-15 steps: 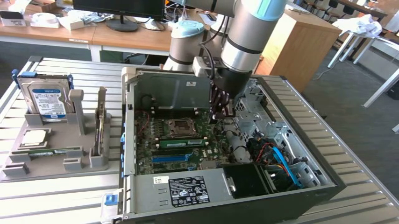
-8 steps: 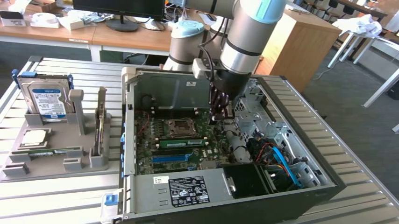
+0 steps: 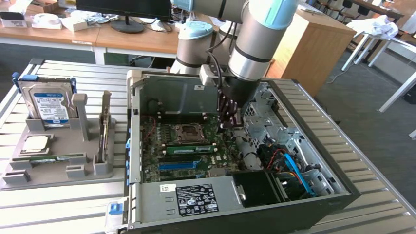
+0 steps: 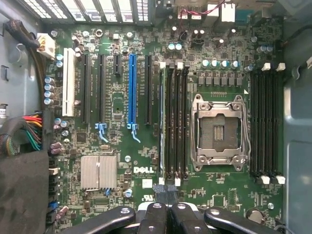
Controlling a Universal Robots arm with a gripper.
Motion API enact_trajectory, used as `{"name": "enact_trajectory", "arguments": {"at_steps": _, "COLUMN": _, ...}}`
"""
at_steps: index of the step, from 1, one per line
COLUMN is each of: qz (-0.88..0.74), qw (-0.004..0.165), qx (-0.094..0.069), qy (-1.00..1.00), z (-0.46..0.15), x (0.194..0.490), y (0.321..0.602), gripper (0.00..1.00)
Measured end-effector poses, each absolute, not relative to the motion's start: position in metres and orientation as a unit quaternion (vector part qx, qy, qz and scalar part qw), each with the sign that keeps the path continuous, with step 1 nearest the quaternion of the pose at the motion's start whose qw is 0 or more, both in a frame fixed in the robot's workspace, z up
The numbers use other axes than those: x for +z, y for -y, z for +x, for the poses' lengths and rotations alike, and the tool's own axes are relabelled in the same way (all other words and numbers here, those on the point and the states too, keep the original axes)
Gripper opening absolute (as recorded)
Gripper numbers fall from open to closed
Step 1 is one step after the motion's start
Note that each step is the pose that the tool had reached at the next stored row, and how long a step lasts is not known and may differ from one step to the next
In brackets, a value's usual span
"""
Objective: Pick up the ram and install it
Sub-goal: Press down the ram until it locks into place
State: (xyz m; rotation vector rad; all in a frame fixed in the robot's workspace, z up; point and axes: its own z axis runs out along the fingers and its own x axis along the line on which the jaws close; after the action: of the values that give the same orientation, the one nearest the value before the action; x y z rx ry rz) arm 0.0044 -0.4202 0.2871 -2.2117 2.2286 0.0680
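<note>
The jaws (image 4: 165, 191) are pressed together with nothing between them. In the wrist view their dark tips sit at the end of the black memory slots (image 4: 175, 122), beside the empty processor socket (image 4: 219, 131). I judge the closed tips are meant as a blunt pusher, not a clamp, since a stick already in its slot needs pressing down, not holding. Whether they actually touch anything I cannot tell.

In the exterior view the jaws (image 3: 227, 122) hang straight down from the arm (image 3: 256, 36) into the open computer case (image 3: 318, 202). That keeps the wrist clear of the case walls and the cables.

The ram (image 3: 188, 146) stands on edge in one of those slots, just on the exterior view's left of the jaws, so the picking up looks done. It is a long, narrow green board with pale label stickers along its face, parallel to the bright blue slot strip (image 3: 179, 165) nearer the case's front edge. Whether its end latches have clicked shut I cannot make out.

Outside the case, on the table (image 3: 65, 204), a grey holder (image 3: 78, 170) carries a hard drive (image 3: 47, 105), a square silvery chip (image 3: 36, 143) and another green stick (image 3: 48, 157) lying flat.
</note>
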Motion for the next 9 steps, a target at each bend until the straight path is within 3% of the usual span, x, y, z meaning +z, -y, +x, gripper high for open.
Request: {"name": "enact_trajectory", "arguments": {"at_steps": 9, "qz": -0.704, "qw": 0.001, "qx": 0.022, "qy": -0.71, "z": 0.0044, "x": 0.2797, "y": 0.4202, "gripper": 0.1}}
